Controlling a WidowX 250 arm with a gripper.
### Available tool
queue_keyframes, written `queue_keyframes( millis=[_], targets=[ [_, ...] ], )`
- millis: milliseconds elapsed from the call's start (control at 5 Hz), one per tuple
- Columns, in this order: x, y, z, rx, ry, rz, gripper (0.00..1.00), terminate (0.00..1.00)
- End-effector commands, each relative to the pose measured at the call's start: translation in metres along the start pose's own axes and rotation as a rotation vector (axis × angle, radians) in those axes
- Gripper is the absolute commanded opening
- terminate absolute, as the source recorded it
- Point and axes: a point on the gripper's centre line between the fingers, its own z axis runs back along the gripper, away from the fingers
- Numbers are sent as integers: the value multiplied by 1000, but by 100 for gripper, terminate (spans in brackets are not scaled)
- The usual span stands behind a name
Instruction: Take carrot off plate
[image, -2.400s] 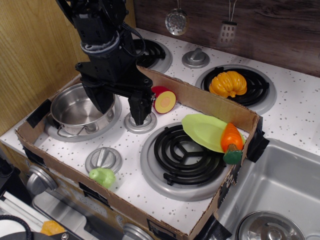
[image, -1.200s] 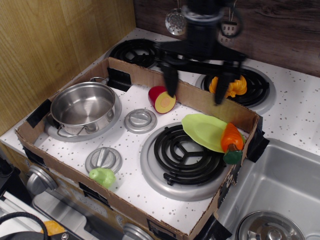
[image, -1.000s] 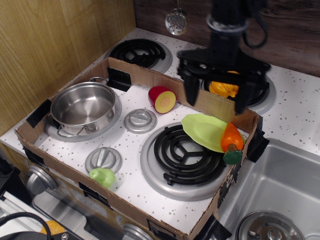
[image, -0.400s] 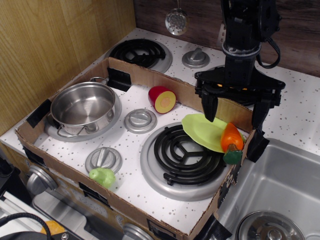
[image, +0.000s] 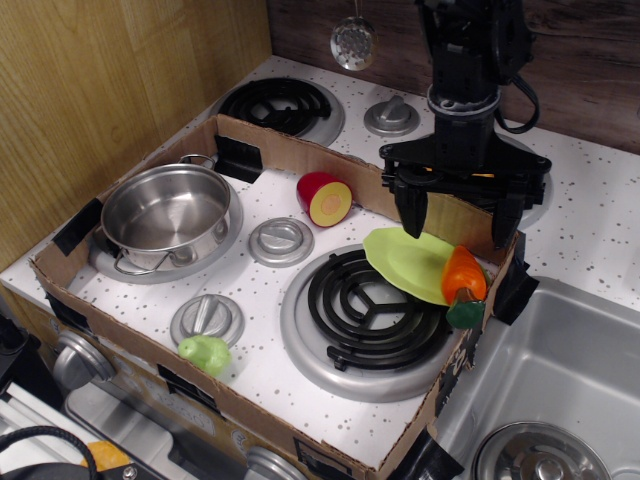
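Note:
The carrot (image: 462, 278) is bright orange with a dark green stub. It lies on the right side of the lime-green plate (image: 408, 262), its green end pointing toward the front and hanging over the plate's rim. The plate rests tilted on the right burner, against the cardboard wall. My gripper (image: 458, 219) hangs just above and behind the plate and carrot. It is open wide, with one black finger (image: 412, 212) over the plate's far left edge and the other over the cardboard wall at the right. It holds nothing.
A cardboard tray wall (image: 455, 212) runs just behind the plate. A steel pot (image: 167, 215) stands at the left, a red-and-yellow toy fruit (image: 326, 198) in the middle, a small light-green vegetable (image: 205, 354) at the front. A sink (image: 560, 385) lies at the right.
My arm swung from the left, over the pot, across to the right. It now hovers open just behind the plate. In the last half second it shifted slightly left and back. The carrot has not moved.

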Motion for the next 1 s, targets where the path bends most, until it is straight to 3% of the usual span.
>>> queue_keyframes(
  millis=[0, 800],
  targets=[
    [-3, 3, -4, -23, -21, 17, 100, 0],
    [-26, 2, -33, -39, -42, 20, 100, 0]
  ],
)
